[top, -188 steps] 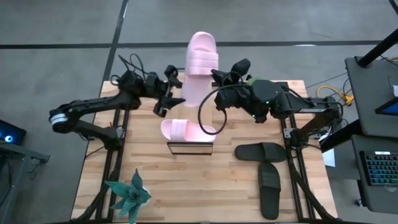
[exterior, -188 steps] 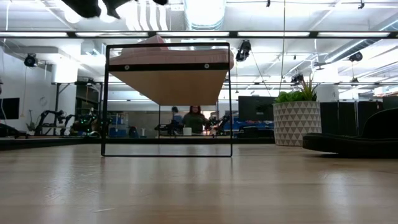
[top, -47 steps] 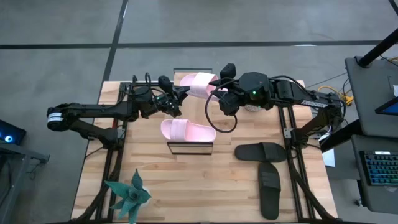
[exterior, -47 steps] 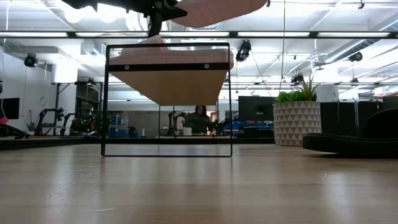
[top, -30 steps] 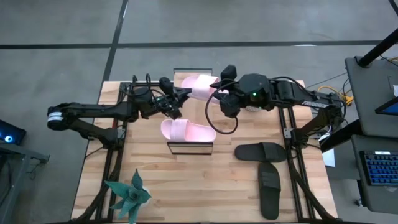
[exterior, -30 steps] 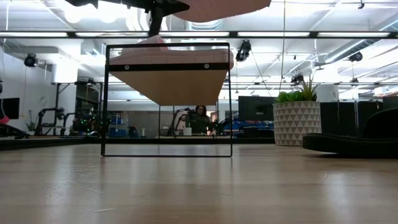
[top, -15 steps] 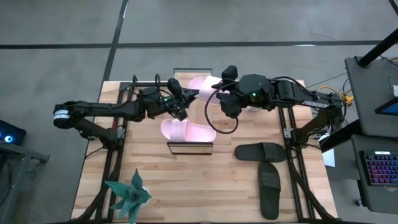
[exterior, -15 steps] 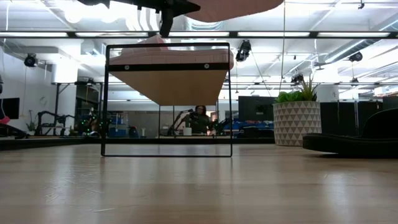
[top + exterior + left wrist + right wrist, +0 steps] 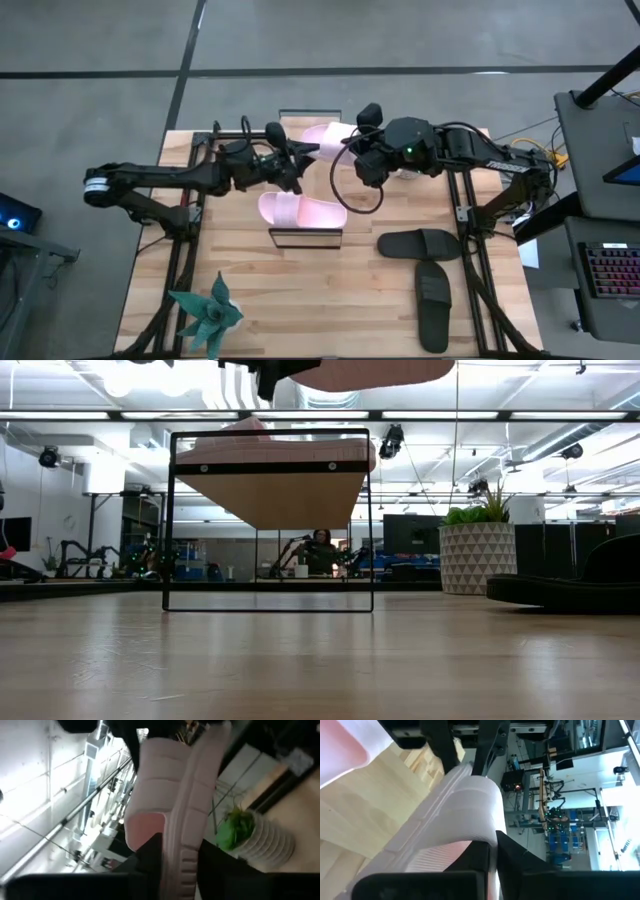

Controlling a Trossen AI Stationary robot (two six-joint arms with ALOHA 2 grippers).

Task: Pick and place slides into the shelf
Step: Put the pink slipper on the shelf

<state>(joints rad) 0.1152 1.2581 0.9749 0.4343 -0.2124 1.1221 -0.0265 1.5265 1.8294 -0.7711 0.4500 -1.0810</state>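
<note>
The right hand (image 9: 352,148) is clamped on the wide strap of a light pink slide (image 9: 322,140), held in the air above the far part of the shelf (image 9: 305,238). The left hand (image 9: 292,168) pinches the same slide's sole edge from the other side. The second pink slide (image 9: 300,209) lies on the shelf's plank top.

A grey floor (image 9: 100,60) surrounds the wooden bench (image 9: 300,290). Far behind, long ceiling lights (image 9: 500,415) glow over a patterned planter (image 9: 477,570) and dark desks.
</note>
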